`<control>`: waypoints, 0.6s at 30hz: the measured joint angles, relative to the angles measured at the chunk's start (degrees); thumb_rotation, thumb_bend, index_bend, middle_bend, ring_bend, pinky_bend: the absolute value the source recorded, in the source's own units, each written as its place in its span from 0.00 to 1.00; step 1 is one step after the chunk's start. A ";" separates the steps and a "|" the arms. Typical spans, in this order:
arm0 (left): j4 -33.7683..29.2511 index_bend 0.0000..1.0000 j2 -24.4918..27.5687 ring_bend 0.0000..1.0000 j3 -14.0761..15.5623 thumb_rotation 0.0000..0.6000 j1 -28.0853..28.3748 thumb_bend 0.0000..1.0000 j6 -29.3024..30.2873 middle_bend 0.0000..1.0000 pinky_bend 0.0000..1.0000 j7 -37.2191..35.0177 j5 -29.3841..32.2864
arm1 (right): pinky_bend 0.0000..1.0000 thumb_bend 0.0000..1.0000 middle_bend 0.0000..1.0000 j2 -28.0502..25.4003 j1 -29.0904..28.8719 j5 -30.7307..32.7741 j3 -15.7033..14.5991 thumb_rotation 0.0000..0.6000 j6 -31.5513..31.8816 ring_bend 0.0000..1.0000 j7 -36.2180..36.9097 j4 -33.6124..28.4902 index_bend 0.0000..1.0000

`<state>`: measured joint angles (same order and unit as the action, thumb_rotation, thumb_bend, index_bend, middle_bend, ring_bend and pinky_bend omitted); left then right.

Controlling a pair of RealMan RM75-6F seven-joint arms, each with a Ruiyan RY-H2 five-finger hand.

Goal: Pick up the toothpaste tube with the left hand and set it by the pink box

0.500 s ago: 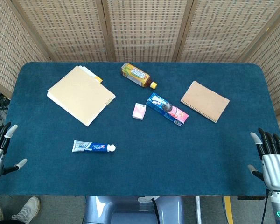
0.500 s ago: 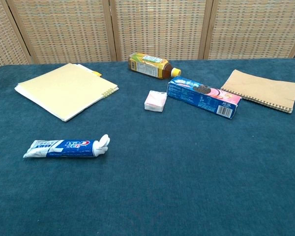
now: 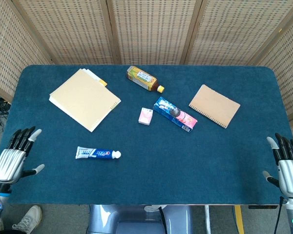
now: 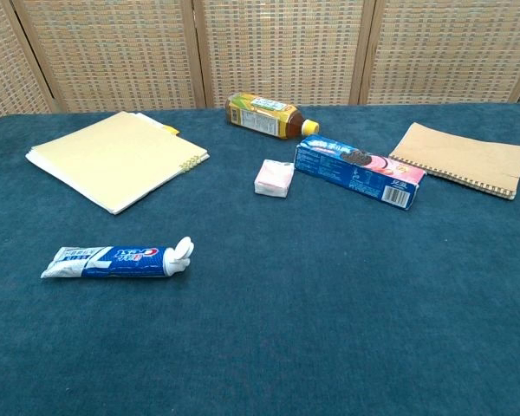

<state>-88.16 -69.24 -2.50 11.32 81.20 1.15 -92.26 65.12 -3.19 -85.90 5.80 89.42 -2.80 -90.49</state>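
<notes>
A blue and white toothpaste tube [image 3: 97, 153] [image 4: 117, 261] lies flat on the blue table, cap pointing right. The small pink box [image 3: 145, 116] [image 4: 274, 178] sits near the table's middle, well up and right of the tube. My left hand [image 3: 14, 156] hovers over the table's front left part, fingers spread and holding nothing, some way left of the tube. My right hand [image 3: 287, 163] stays at the front right edge, fingers apart and empty. Neither hand shows in the chest view.
A cream folder [image 3: 84, 99] lies at the back left. A tea bottle [image 3: 145, 79] lies on its side at the back centre. A blue cookie box [image 3: 175, 114] sits just right of the pink box, and a brown notebook [image 3: 214, 105] further right.
My left hand has moved right and inward from the table's left edge toward the tube. My right hand has slid slightly right. Objects have not moved.
</notes>
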 measured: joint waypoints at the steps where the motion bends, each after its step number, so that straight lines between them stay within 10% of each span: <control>1: -0.09 0.00 -0.39 0.00 -0.17 1.00 0.96 0.00 -1.26 0.00 0.00 0.43 -0.09 | 0.00 0.00 0.00 0.03 -0.05 0.21 0.12 1.00 -0.16 0.00 0.07 0.16 0.00; 18: 4.57 0.26 -12.59 0.27 -2.38 1.00 19.80 0.15 -27.46 0.20 0.33 12.89 4.57 | 0.00 0.00 0.00 1.00 -0.32 4.86 1.44 1.00 -2.20 0.00 -2.73 1.69 0.00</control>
<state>-83.58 -81.83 -4.88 31.11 53.73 14.04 -87.69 66.12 -3.52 -81.04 7.24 87.22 -5.54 -88.80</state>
